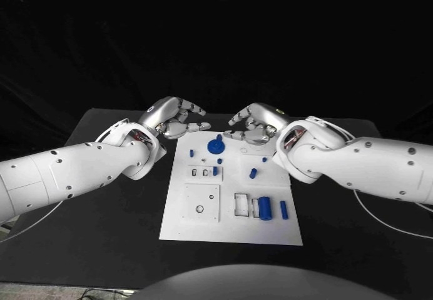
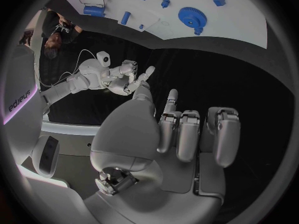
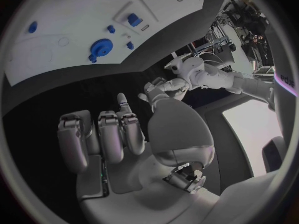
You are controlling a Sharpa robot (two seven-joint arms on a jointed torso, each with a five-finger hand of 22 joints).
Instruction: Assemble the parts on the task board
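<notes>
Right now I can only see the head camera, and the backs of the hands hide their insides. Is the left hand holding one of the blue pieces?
Observer: No. The left wrist view looks into the left hand. Its palm is bare and most of its fingers curl in on nothing.
Operator: What about the other hand? Did it grab one?
Observer: No. In the right wrist view, the right hand has a bare palm too. Its fingers are curled, with no blue piece between them.
</notes>
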